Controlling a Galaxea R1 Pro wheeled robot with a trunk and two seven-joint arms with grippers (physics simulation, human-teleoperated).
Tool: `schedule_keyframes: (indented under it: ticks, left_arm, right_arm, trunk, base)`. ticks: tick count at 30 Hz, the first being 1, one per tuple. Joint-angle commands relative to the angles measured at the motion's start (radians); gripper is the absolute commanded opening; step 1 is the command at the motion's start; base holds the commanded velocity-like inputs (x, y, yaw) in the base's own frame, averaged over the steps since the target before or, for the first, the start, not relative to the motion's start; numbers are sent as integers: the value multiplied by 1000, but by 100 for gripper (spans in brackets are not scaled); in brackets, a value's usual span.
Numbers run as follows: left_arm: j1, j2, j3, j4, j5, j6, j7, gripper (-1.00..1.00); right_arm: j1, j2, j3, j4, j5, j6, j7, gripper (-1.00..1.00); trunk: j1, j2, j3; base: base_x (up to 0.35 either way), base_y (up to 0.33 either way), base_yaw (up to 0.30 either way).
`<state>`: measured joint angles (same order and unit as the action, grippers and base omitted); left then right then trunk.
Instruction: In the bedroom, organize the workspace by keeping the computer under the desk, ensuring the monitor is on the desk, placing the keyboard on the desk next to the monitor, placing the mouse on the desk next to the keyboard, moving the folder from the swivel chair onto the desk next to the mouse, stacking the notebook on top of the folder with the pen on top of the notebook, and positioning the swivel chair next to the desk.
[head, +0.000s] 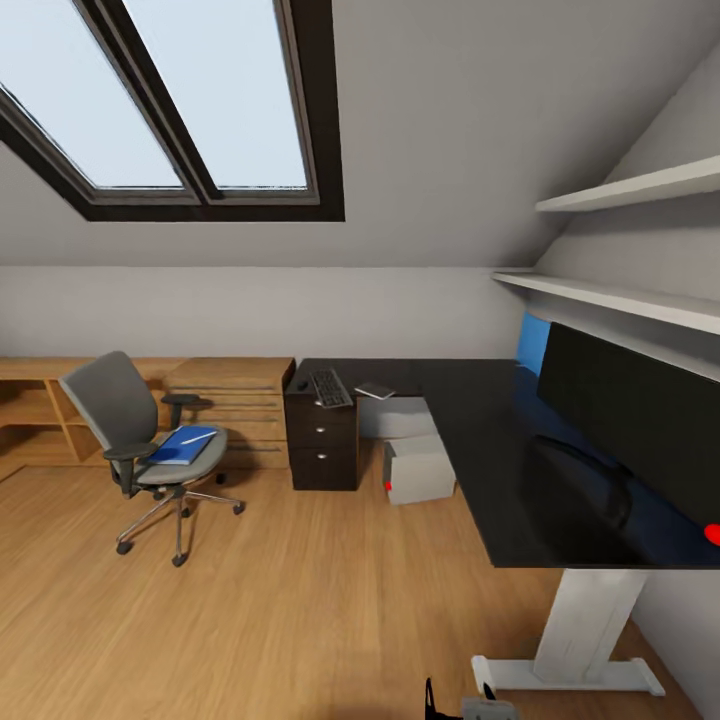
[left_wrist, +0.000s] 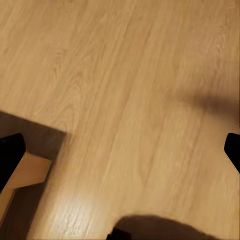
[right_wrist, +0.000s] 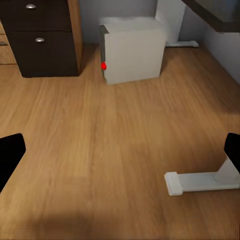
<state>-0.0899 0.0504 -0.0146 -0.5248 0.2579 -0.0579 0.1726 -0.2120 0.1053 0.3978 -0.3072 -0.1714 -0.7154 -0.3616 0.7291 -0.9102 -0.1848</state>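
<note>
The grey swivel chair (head: 140, 430) stands on the floor left of the desk (head: 480, 450). On its seat lies the blue folder (head: 183, 446) with the pale pen (head: 192, 438) on top. The keyboard (head: 330, 388) and the small mouse (head: 302, 385) lie on the desk's far end above the drawers (head: 322, 440). The monitor (head: 630, 420) stands on the desk at right. Under the desk sits the grey computer (head: 420, 468) (right_wrist: 132, 50). My left gripper (left_wrist: 120, 155) and right gripper (right_wrist: 120, 155) are open over bare floor, holding nothing.
A small flat grey item (head: 375, 390) lies right of the keyboard. A light wooden cabinet (head: 235, 400) and low shelving (head: 35, 410) line the back wall. The desk's white leg and foot (head: 580, 640) (right_wrist: 200, 181) stand near me. Two wall shelves (head: 620, 295) hang above the monitor.
</note>
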Motion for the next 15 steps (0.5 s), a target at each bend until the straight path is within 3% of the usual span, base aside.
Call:
schedule_keyframes:
  ticks: [1,10,15]
  left_arm:
    - [-1,0,-2,0,8,-3,2,100]
    - [-1,1,-1,0,7,-3,2,100]
    - [-1,0,2,-1,10,-15,3,100]
  right_arm:
    - [-1,0,9,1,-10,-4,-4,100]
    - [-1,1,9,3,-10,-4,-4,100]
    - [-1,1,9,4,-10,-4,-4,100]
  trunk:
    - [1,-1,-1]
    - [1,-1,-1]
    - [1,-1,-1]
  base:
    - [339,22,0]
    - [338,5,0]
    - [121,0,0]
